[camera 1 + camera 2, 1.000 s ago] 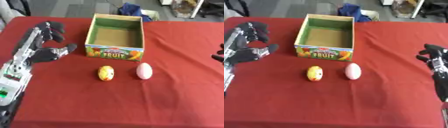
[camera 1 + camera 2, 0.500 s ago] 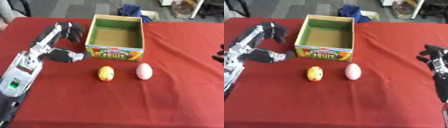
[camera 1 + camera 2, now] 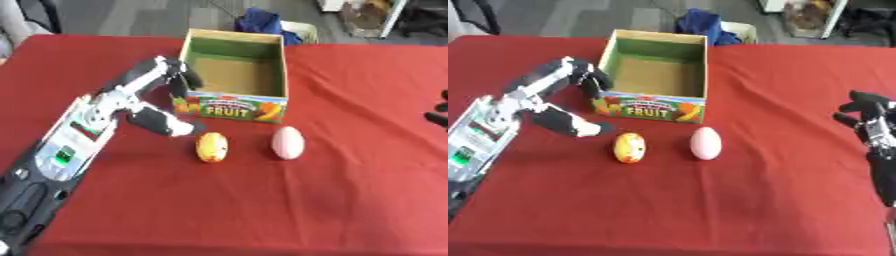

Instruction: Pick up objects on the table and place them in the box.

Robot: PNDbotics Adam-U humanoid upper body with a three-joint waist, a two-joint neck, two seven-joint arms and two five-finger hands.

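Yellow egg-shaped object on red table, just front of box, pink egg beside it on right. Box empty. My left hand spread wide, grasping nothing, thumb near yellow one. Step: reach for first pick. Next: lower, close around it. Right hand idle at right edge, fingers relaxed.

An office or lab: grey floor, red-clothed table.
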